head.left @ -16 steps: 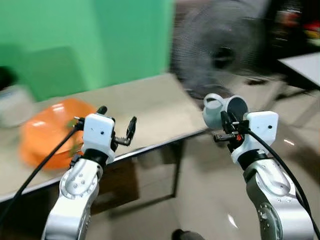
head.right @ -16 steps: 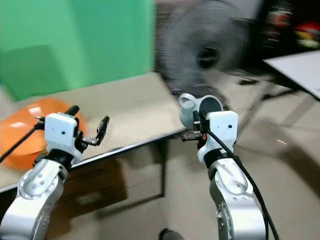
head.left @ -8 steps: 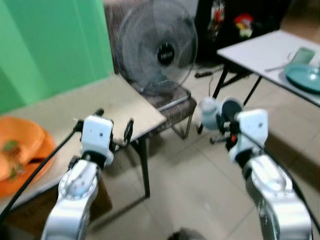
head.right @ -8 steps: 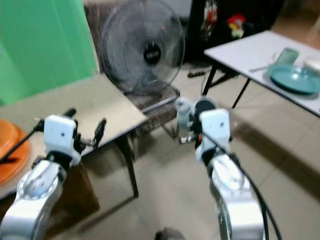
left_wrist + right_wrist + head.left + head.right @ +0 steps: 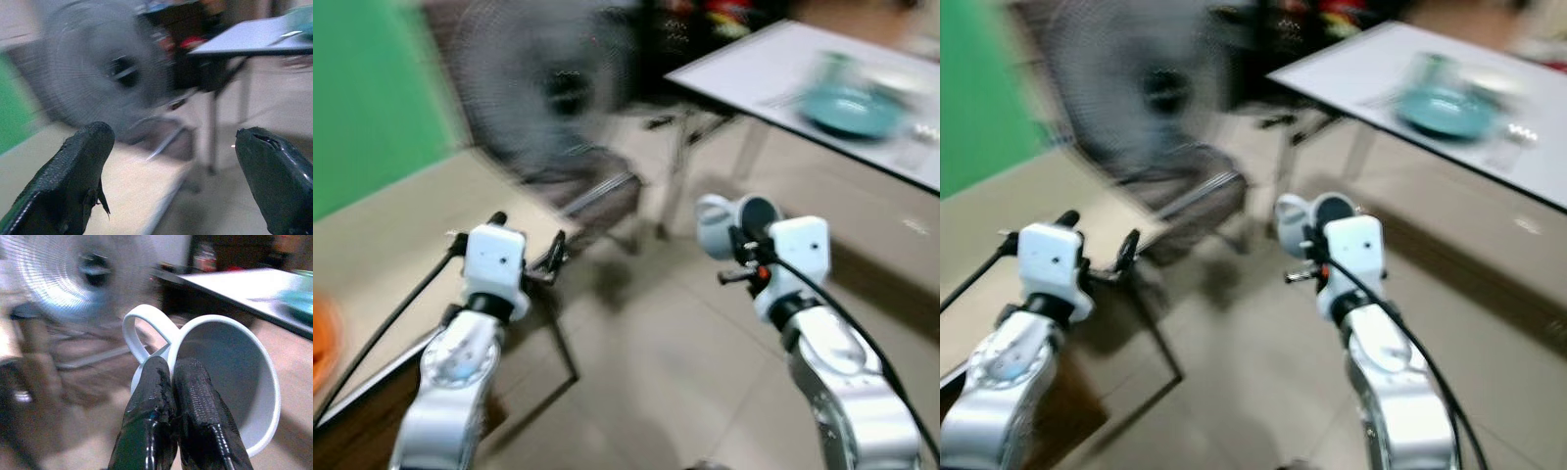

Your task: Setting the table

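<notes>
Plainly, the right gripper (image 5: 168,382) was clamped on the wall of a pale mug (image 5: 230,377), one black finger inside the rim and the other outside, right beside the handle (image 5: 142,328); the mug lay tipped on its side in the grasp, its mouth facing back toward the robot rather than up. In the head views the same mug (image 5: 729,223) was carried in the air in front of the right arm, over bare floor and resting on nothing. The left gripper (image 5: 176,166) held nothing, its fingers spread wide apart, and it hovered near the corner of the beige table (image 5: 382,245) on the robot's left. Ahead and to the right stood a white table (image 5: 1381,73) carrying a teal plate (image 5: 1445,110) and what was probably a cup (image 5: 1427,70) behind it, though the blur made that uncertain. A standing fan (image 5: 533,93) and a chair (image 5: 597,191) lay between the two tables. The hold looked the weakest point: a pinch on one thin wall could let the mug swing or slip while the robot moved, and a drop onto the hard floor would likely break it. The blur suggested a brisk turn, which would add to that. The open left fingers sat close to the beige table's edge and could catch it, and the chair and fan stood near the likely route to the white table.
</notes>
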Controlling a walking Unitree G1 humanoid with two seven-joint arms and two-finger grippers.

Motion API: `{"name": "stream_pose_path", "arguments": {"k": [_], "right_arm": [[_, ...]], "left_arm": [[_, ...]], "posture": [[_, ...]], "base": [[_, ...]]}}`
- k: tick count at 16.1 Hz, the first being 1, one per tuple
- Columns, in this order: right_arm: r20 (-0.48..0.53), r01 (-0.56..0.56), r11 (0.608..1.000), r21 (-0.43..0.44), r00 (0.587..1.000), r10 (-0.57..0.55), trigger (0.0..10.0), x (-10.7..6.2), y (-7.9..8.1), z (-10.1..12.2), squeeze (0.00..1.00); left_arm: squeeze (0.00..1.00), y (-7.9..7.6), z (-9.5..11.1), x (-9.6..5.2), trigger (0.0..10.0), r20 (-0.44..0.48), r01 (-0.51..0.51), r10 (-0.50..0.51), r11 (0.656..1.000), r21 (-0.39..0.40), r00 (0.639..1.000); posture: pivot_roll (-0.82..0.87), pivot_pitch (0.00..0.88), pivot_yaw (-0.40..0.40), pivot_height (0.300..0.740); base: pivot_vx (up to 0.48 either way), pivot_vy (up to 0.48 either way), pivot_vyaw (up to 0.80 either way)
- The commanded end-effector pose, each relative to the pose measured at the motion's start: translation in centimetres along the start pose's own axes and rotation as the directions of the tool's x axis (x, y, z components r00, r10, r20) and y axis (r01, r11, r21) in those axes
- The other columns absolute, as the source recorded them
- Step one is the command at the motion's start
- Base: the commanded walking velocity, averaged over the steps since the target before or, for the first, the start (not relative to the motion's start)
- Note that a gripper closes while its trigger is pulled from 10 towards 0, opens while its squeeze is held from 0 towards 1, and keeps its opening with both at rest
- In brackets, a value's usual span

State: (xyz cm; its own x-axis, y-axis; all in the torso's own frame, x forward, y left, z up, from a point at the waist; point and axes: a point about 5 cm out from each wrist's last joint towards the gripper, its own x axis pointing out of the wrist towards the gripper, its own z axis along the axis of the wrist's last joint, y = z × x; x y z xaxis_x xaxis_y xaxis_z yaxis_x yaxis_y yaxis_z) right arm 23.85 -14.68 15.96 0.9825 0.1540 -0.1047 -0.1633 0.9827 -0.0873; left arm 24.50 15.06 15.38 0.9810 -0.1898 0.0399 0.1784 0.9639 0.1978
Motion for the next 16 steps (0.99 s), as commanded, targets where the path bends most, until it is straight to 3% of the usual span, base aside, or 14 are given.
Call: {"name": "stream_pose_path", "arguments": {"k": [1, 6, 13, 16], "right_arm": [[0.013, 0.002, 1.000, 0.009, 1.000, -0.002, 10.0, -0.1, 0.2, 0.4, 0.00], [-0.021, 0.032, 0.999, -0.032, 0.999, -0.032, 10.0, -0.1, -0.5, 0.1, 0.00], [-0.051, 0.063, 0.996, -0.057, 0.997, -0.066, 10.0, -0.3, -0.8, -0.3, 0.00], [-0.060, 0.054, 0.995, -0.088, 0.996, -0.060, 10.0, -0.1, -0.8, -0.5, 0.00]], "left_arm": [[0.00, 0.4, -0.3, -0.3, 10.0, -0.013, -0.013, 0.013, 1.000, 0.016, 1.000], [0.00, -0.6, 0.0, 0.2, 10.0, 0.010, 0.055, -0.055, 0.998, -0.015, 0.998], [0.00, -0.7, -0.2, 0.1, 10.0, 0.009, 0.072, -0.072, 0.997, -0.027, 0.997], [0.00, -0.5, -0.1, 0.3, 10.0, 0.012, 0.061, -0.061, 0.998, -0.027, 0.998]], "posture": [[0.00, 0.000, 0.015, 0.740], [-0.02, 0.002, 0.021, 0.740], [-0.03, 0.003, 0.027, 0.740], [-0.03, 0.002, 0.030, 0.740]], "base": [[0.000, 0.000, -0.79], [0.000, 0.000, -0.79], [0.000, 0.000, -0.78], [0.269, 0.000, -0.78]]}}
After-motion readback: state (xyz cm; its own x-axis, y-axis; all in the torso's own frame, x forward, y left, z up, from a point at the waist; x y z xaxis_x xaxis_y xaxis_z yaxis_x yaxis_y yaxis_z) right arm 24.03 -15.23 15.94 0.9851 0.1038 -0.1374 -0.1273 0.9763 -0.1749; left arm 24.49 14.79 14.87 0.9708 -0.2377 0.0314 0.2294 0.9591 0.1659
